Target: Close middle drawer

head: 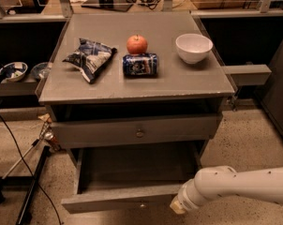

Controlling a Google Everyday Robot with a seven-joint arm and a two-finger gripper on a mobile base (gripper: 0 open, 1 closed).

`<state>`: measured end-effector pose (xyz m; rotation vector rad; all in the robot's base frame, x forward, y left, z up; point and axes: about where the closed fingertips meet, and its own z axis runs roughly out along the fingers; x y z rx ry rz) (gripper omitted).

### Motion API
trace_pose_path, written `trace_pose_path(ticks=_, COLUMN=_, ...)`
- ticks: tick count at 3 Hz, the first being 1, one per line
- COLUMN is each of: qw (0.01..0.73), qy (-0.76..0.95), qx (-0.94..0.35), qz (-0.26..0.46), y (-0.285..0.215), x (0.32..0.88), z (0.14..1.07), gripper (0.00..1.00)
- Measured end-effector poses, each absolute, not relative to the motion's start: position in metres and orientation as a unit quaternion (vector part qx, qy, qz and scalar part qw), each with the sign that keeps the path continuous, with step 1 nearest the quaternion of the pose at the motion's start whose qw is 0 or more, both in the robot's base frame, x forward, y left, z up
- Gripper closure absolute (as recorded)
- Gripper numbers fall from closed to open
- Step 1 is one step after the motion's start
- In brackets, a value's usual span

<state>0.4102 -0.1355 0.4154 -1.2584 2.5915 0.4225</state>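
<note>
middle drawer [115, 201] pulled open, claw [178, 205] by its front panel — grip state unclear

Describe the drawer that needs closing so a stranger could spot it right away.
Find the grey cabinet with an apple on top. Under its taller-fronted drawer, the middle drawer is pulled far out, long tray exposed, front slim. The hand is by that front's right part.

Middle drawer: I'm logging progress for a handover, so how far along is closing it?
Done: nothing on the closing itself; the wide, shallow grey wooden middle drawer stands pulled far out. In hand: the white arm's tool sits at the right part of its slim front panel; contact is unclear. Left: the whole push, until that panel lines up under the taller-fronted grey drawer above.
</note>
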Motion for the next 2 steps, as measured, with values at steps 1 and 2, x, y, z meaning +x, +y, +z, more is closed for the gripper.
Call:
trace_pose_path(ticks=1, qw=0.09, qy=0.894, qx=-0.409, qz=0.161, y=-0.1492, x=0.388, z=0.3881, gripper=1.0)
trace_pose_path(ticks=2, qw=0.095, qy=0.894, qx=-0.409, qz=0.159, y=-0.1457, x=0.3965, z=0.3864, gripper=1.0)
